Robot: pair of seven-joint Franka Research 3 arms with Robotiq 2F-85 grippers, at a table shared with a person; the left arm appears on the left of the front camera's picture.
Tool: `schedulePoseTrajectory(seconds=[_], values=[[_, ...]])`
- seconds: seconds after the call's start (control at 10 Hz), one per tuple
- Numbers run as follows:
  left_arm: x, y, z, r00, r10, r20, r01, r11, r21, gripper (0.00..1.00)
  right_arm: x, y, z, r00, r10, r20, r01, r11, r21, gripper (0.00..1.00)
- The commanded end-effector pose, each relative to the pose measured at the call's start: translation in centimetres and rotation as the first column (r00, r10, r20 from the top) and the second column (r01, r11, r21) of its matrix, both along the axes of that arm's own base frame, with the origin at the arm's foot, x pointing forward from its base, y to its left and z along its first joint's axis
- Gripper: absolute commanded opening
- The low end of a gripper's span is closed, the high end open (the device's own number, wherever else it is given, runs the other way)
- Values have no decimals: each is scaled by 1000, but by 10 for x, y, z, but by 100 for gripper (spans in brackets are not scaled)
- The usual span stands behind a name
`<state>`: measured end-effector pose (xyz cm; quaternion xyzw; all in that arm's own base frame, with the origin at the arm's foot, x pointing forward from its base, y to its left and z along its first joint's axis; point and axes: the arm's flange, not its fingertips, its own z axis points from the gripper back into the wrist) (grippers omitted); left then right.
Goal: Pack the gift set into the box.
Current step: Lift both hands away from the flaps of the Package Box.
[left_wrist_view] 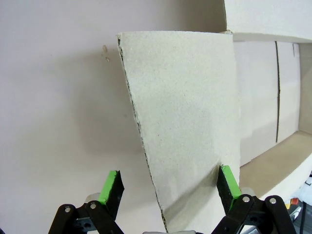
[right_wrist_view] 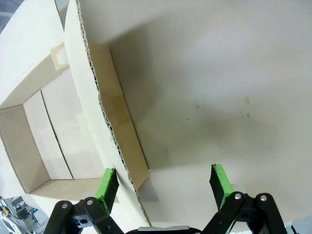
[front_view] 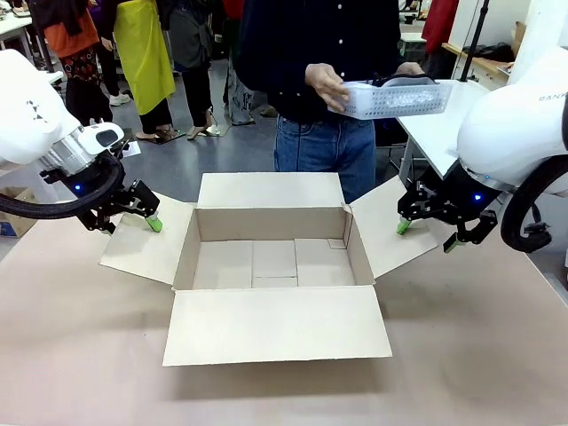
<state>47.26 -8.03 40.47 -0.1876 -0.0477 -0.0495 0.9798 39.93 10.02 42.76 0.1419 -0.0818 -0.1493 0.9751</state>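
Observation:
The brown cardboard box (front_view: 271, 222) lies open in the middle of the table, all four flaps spread and nothing inside. Beyond it a person holds the light grey perforated tray of the gift set (front_view: 395, 99) in both hands, with a dark item showing over its rim. My left gripper (front_view: 131, 222) is open at the outer edge of the left flap (left_wrist_view: 185, 122), which lies between its fingers (left_wrist_view: 109, 187). My right gripper (front_view: 427, 236) is open at the right flap (right_wrist_view: 90, 87), whose corrugated edge runs between its fingers (right_wrist_view: 219, 180).
The brown tabletop (front_view: 461, 355) stretches in front of and beside the box. A white table (front_view: 435, 133) stands at the back right behind my right arm. Other people stand farther off at the back left.

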Motion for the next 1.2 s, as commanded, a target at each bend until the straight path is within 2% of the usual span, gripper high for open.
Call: schedulePoseTrajectory(seconds=[0.0,1.1], values=[[-3,0,0,1000,13,4,-13,1000,18,100,1,0,5,1000,-18,-4,18,1000,-25,100],[-3,0,0,1000,13,4,-13,1000,18,100,1,0,5,1000,-18,-4,18,1000,-25,100]])
